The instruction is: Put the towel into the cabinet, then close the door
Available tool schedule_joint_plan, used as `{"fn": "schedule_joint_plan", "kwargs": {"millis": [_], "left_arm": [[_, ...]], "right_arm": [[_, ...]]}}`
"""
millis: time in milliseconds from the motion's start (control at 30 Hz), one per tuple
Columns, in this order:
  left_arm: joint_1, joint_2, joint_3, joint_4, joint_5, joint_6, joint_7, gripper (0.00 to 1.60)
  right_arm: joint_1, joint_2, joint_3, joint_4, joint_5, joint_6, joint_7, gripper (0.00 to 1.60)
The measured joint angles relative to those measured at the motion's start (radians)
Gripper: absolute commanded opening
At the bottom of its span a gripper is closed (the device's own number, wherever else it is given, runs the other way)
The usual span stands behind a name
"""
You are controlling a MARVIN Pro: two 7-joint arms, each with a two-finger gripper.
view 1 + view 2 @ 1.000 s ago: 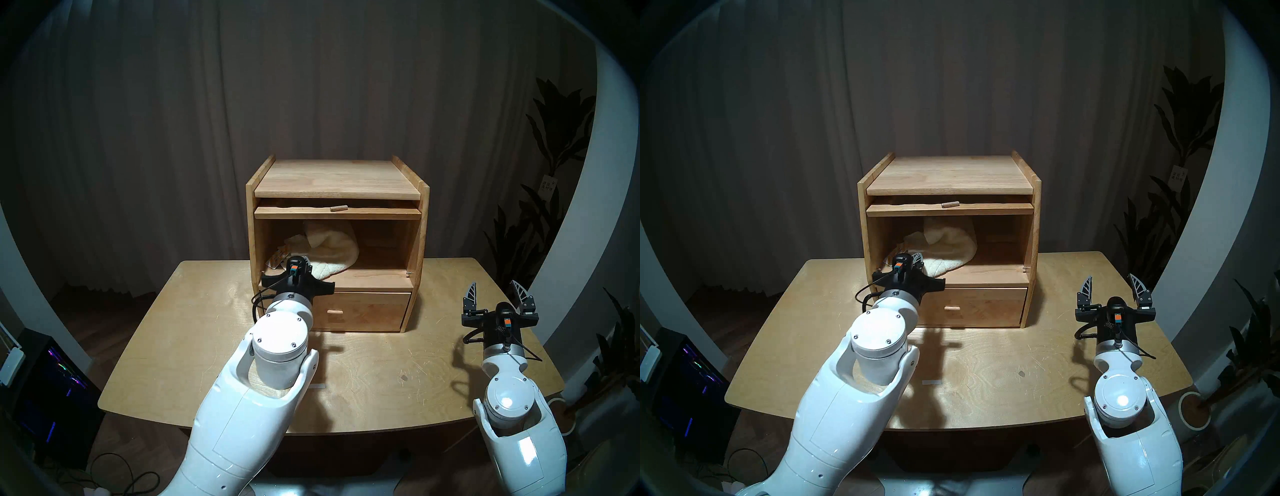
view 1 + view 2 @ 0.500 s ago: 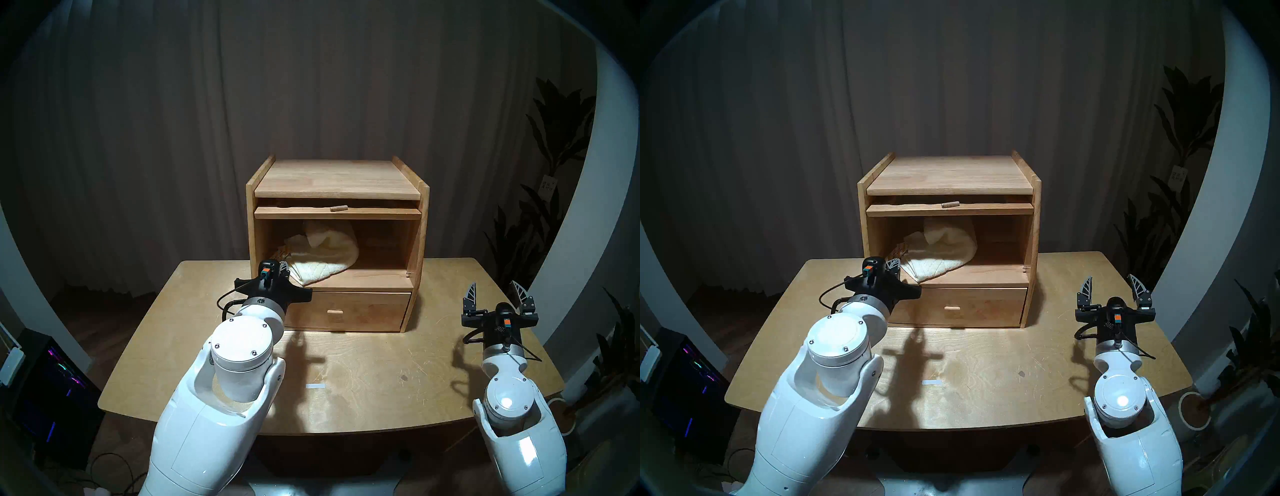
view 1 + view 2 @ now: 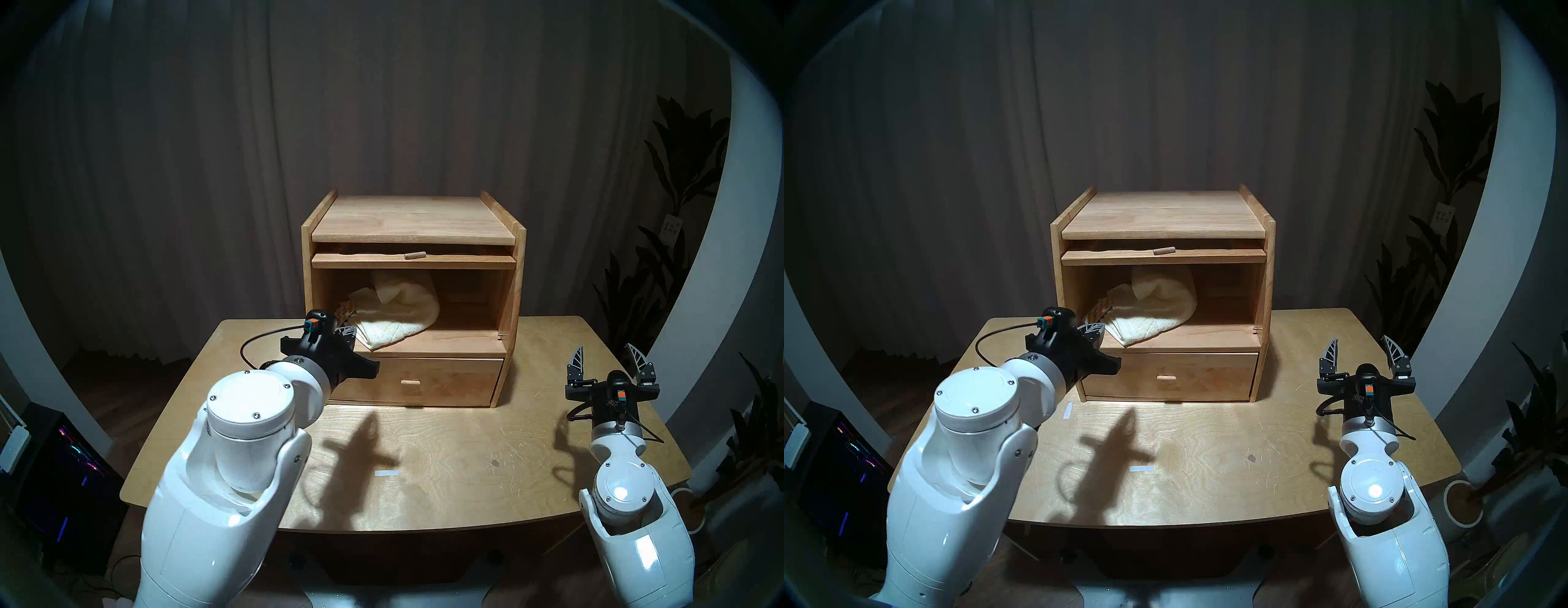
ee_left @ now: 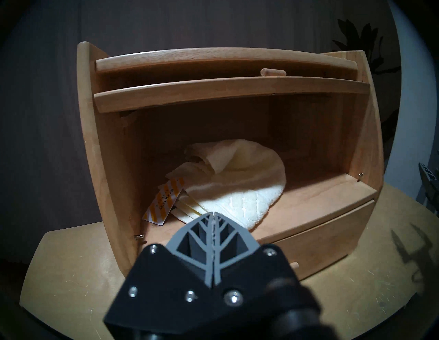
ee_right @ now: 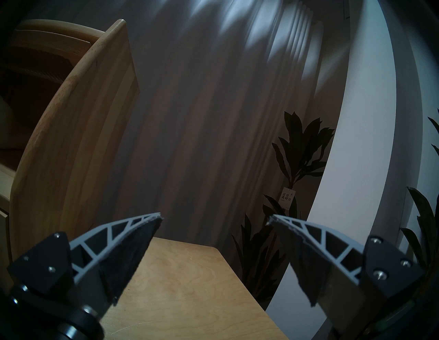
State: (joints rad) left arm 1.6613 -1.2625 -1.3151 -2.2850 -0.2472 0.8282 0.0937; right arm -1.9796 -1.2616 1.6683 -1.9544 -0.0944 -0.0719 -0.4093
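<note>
The cream towel lies crumpled in the left half of the cabinet's big compartment, with its front corner at the sill and a striped tag beside it. The door is lifted flat under the top board, its peg knob lying sideways on its front edge. My left gripper is shut on nothing, just outside the compartment's front left corner, its tip close to the towel's corner. My right gripper hangs open and empty over the table, right of the cabinet.
The bottom drawer is pushed in. The cabinet stands at the back of a wooden table with a white tape mark. Dark plants stand at the right, and a lit computer case is on the floor at the left.
My left arm has drawn back and to the left, taking the shut gripper out of the compartment. The towel stayed inside. The right arm has not moved.
</note>
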Motion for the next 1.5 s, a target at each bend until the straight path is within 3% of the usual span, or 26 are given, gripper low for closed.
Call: {"fn": "schedule_joint_plan", "kwargs": {"millis": [200,600,967,1267,1500], "left_arm": [[-0.060,-0.007,-0.004,0.049,-0.002,0.053,-0.058,0.00],[-0.172,-0.078,0.116,0.234,0.091,0.019,-0.057,0.00],[-0.242,-0.094,0.120,0.275,0.104,0.022,-0.049,0.00],[-0.224,-0.020,0.113,0.215,0.086,0.121,-0.128,0.00],[-0.166,0.040,0.091,0.195,0.078,0.133,-0.150,0.00]], "right_arm": [[-0.001,0.002,0.000,-0.002,0.001,0.000,-0.001,1.60],[-0.002,0.006,-0.002,-0.005,0.004,0.000,-0.003,1.60],[-0.004,0.009,-0.003,-0.007,0.006,0.001,-0.005,1.60],[-0.005,0.012,-0.004,-0.009,0.009,0.001,-0.007,1.60],[-0.005,0.014,-0.005,-0.009,0.010,0.001,-0.009,1.60]]}}
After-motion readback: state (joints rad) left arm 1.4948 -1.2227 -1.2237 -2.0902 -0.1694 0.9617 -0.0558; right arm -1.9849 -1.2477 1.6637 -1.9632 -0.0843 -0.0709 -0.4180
